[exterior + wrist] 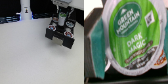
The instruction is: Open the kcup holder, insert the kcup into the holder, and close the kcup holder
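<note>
On my wrist view the kcup (131, 40) fills almost the whole picture: a round pod with a white plastic rim and a glossy green foil lid, printed with white letters and a small square code. It sits between the fingers (93, 50) of the gripper (62, 13), and a teal pad presses against its rim on one side, so I judge the jaws are closed on the pod. In the exterior view I see the pod as a small white and green disc held just above the kcup holder (61, 35). This holder is a black boxy unit with dark rectangular blocks on its front, standing on the smooth white table (25, 57), toward the exterior view's right. I cannot tell if its drawer is pulled out. Well apart, toward the exterior view's left, stands a tall white bottle-like object (25, 10) with a dark mark.
</note>
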Robot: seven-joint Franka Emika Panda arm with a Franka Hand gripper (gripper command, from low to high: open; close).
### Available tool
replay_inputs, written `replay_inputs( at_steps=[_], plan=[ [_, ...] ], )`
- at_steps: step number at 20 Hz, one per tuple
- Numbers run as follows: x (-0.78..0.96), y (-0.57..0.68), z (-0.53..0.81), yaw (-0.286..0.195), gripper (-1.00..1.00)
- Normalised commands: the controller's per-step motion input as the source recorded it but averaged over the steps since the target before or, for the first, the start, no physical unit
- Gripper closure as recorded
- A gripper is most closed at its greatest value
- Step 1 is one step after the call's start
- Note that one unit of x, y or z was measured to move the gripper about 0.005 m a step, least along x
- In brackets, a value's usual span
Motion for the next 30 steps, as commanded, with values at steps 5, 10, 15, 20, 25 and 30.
replay_inputs(
  at_steps=[5, 10, 15, 20, 25, 30],
  plan=[
    [0.14, 0.0, -0.1, -0.013, 1.0],
    [-0.01, -0.02, -0.3, 0.009, 1.0],
    [0.0, -0.01, -0.33, 0.006, 1.0],
    [0.0, 0.07, 0.1, -0.002, 1.0],
    [-0.04, 0.11, 0.25, -0.017, 1.0],
    [-0.21, 0.0, 0.02, -0.024, 1.0]
  ],
)
